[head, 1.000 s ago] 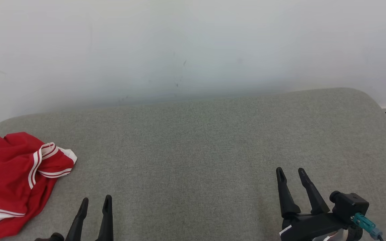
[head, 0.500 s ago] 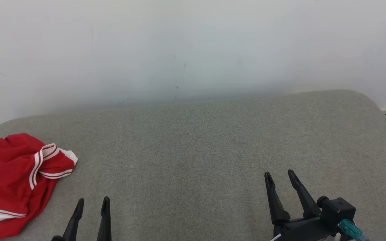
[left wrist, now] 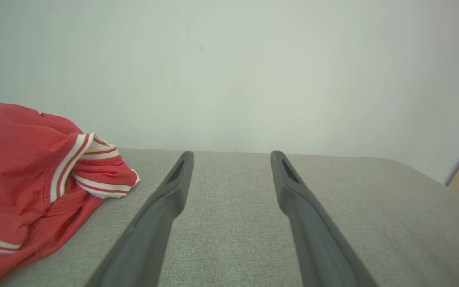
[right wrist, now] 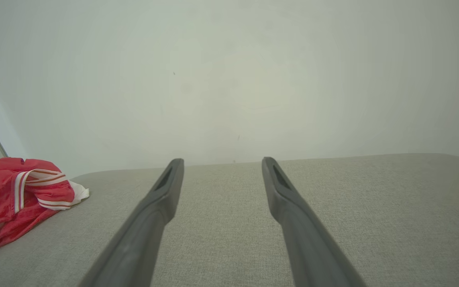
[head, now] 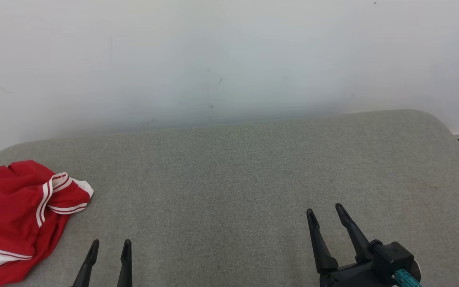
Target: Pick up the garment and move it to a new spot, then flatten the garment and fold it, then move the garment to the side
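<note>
The garment (head: pixel 18 215) looks like thin, light sports fabric. It should be soft, limp and probably a little slippery, so I expect it to sag and unfurl when lifted rather than keep any shape. Nothing about it seems fragile. The best hold, I judge, is the bunched striped hem (head: pixel 56 183) that juts toward the left pincer (head: pixel 110 244). Several layers stack up there and give something thick to bite, whereas a pinch on 1 flat layer could slide off.

It is red with white trim. Paired white stripes run along a curled edge, a white band crosses its near part, and a patch of white shows at the tip. It lies crumpled in a loose heap, not spread out.

The heap rests on the grey fabric-covered tabletop (head: pixel 229 179), to the left of the left pincer and slightly ahead of its tips, near but apart. From the right pincer (head: pixel 325 210) it is well apart, far off to the left. Both pincers are spread wide and hold nothing, well above bare tabletop.
</note>
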Available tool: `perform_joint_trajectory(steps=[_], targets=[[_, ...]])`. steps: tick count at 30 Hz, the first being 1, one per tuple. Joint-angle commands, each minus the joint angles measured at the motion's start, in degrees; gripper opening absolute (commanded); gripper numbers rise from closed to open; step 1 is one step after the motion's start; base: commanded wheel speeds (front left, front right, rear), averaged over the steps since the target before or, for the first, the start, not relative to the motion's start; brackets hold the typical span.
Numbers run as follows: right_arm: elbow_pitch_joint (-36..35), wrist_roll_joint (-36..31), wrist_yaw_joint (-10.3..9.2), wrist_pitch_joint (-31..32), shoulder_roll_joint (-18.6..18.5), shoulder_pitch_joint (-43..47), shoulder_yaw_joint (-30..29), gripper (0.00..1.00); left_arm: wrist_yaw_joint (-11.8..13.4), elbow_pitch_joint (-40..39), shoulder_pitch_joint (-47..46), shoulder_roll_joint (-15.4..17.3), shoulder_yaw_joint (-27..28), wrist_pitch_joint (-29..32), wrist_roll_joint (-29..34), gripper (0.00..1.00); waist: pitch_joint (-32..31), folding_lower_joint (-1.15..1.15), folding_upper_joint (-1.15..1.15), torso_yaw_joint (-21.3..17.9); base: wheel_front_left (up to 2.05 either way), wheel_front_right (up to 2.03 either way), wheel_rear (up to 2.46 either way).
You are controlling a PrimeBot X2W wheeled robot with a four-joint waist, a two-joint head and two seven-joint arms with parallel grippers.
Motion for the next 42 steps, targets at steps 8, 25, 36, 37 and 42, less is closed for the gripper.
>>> perform_joint_trajectory(steps=[8, 25, 36, 37, 42], targets=[[-1.06, -3.37, 0.04, -1.52, 0.08, 0.97, 1.77, 1.0, -0.65, -1.33, 1.96, 0.07, -0.05, -1.01, 4.42, 1.0, -0.42, 0.0, 0.0, -0.18, 0.0, 0.0, 0.0], [-0.47, -2.63, 0.04, -1.41, -0.23, 1.36, 1.71, 1.0, -0.52, -1.49, 2.03, 0.07, 0.35, -0.95, 3.28, 1.0, -0.47, 0.0, 0.0, -0.12, 0.0, 0.0, 0.0], [-0.3, -2.6, 0.04, -1.41, -0.16, 1.0, 1.81, 1.0, -0.72, -1.32, 1.57, 0.07, 0.74, -0.95, 3.68, 1.0, -0.16, 0.0, 0.0, 0.04, 0.0, 0.0, 0.0], [-0.23, -2.61, 0.04, -1.41, -0.17, 1.0, 1.84, 1.0, -0.71, -1.29, 1.58, 0.07, 0.73, -0.95, 3.56, 1.0, -0.17, 0.0, 0.0, 0.07, 0.0, 0.0, 0.0], [0.07, -2.71, 0.04, -1.41, -0.27, 0.97, 2.09, 1.0, -0.4, -1.29, 1.97, 0.07, 0.64, -0.95, 3.25, 1.0, -0.19, 0.0, 0.0, 0.25, 0.0, 0.0, 0.0]])
